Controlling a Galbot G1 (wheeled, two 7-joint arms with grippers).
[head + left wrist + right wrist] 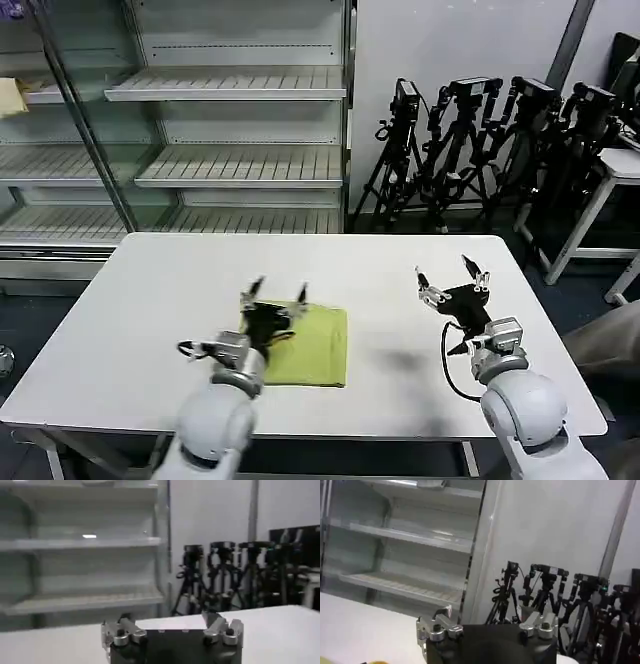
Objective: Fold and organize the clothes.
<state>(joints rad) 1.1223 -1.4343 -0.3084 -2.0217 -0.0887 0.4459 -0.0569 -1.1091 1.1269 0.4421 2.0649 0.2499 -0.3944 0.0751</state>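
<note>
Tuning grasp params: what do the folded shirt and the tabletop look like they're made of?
T-shirt: looks like thin soft fabric, matte lime yellow-green; it lies flat in a folded rectangle with soft edges. Fibre type unclear.
Table: hard, smooth white top, probably laminate or painted board; it shows a faint sheen and soft shadows.
Left pincer is over the shirt's edge, and right pincer is over bare table; both are open.

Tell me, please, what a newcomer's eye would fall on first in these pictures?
The lime T-shirt stands out first, folded into a neat rectangle on the white table, near its front edge. The left gripper is above the shirt's far left corner with fingers open, and the right gripper is raised over bare table to the shirt's right, also open. Behind the table stand empty shelves and black tripods.
</note>
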